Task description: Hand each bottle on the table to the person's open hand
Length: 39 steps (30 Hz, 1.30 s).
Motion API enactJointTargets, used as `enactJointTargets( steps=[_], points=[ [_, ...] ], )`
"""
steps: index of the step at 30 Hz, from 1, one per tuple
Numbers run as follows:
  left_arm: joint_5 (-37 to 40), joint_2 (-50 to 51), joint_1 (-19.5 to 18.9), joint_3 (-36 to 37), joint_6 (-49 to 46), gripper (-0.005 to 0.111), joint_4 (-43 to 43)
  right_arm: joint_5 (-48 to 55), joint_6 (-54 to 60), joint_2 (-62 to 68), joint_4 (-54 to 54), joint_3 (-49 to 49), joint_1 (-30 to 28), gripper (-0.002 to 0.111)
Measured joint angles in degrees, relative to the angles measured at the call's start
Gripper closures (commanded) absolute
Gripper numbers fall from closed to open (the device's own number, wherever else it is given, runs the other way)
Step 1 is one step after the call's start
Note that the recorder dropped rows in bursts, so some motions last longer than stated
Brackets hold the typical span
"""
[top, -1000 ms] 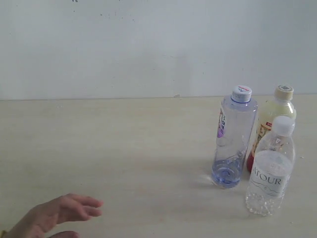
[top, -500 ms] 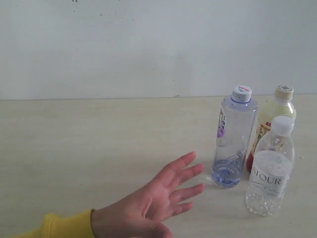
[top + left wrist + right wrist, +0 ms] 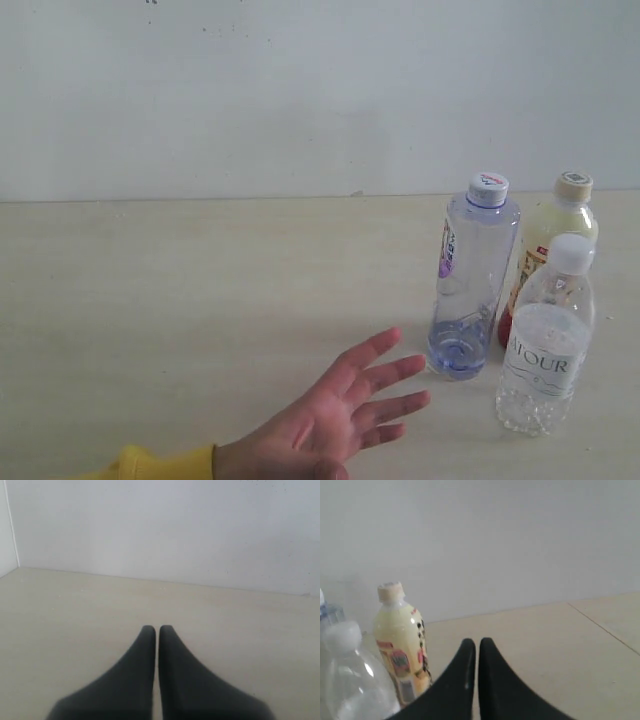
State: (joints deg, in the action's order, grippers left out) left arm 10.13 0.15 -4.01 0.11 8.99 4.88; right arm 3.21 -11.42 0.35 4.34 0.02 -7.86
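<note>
Three bottles stand upright at the right of the table: a tall bluish bottle with a purple label, a yellowish drink behind it, and a ribbed water bottle with a white cap in front. The person's open hand, yellow cuff at the wrist, lies palm up just left of the tall bottle, apart from it. Neither gripper shows in the exterior view. My left gripper is shut and empty over bare table. My right gripper is shut, empty, beside the yellowish drink and the water bottle.
A plain white wall rises behind the table's far edge. In the left wrist view a side wall meets the table at a corner. A seam runs across the table in the right wrist view.
The hand came in from the lower left, reached toward the bottles with fingers spread, then moved slightly closer and lowered. The bottles have not moved.
</note>
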Motion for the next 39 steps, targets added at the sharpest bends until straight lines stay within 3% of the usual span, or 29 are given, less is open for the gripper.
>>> enactJointTargets(
  steps=[7, 13, 16, 18, 23, 25, 26, 28, 29, 30, 35, 39],
  points=[
    [0.0, 0.0, 0.0, 0.0, 0.0, 0.103, 0.0, -6.1, -12.8, 0.0, -10.2, 0.0, 0.0, 0.106],
    [0.0, 0.0, 0.0, 0.0, 0.0, 0.103, 0.0, 3.3, -9.7, 0.7, -5.5, -6.8, 2.9, 0.109],
    [0.0, 0.0, 0.0, 0.0, 0.0, 0.103, 0.0, 9.7, -3.7, 12.5, -6.4, -14.2, 3.2, 0.109],
    [0.0, 0.0, 0.0, 0.0, 0.0, 0.103, 0.0, 8.4, 5.0, 21.2, -11.7, -17.3, 3.6, 0.109],
    [0.0, 0.0, 0.0, 0.0, 0.0, 0.103, 0.0, 3.7, 22.4, 34.2, -22.1, -18.4, 13.3, 0.107],
    [0.0, 0.0, 0.0, 0.0, 0.0, 0.103, 0.0, 1.7, 26.9, 36.6, -22.3, -18.4, 19.4, 0.086],
    [0.0, 0.0, 0.0, 0.0, 0.0, 0.103, 0.0, 0.8, 27.9, 37.5, -22.4, -18.4, 21.3, 0.064],
    [0.0, 0.0, 0.0, 0.0, 0.0, 0.103, 0.0, -0.6, 28.9, 40.1, -22.5, -18.4, 23.9, 0.032],
    [0.0, 0.0, 0.0, 0.0, 0.0, 0.103, 0.0, -1.1, 29.0, 41.6, -22.5, -18.4, 24.6, 0.024],
    [0.0, 0.0, 0.0, 0.0, 0.0, 0.103, 0.0, -1.9, 29.2, 42.6, -22.5, -18.4, 24.8, 0.022],
    [0.0, 0.0, 0.0, 0.0, 0.0, 0.103, 0.0, -7.0, 29.6, 49.0, -22.5, -18.4, 25.0, 0.04],
    [0.0, 0.0, 0.0, 0.0, 0.0, 0.103, 0.0, -11.2, 28.8, 52.9, -22.7, -18.4, 25.0, 0.033]
  ],
)
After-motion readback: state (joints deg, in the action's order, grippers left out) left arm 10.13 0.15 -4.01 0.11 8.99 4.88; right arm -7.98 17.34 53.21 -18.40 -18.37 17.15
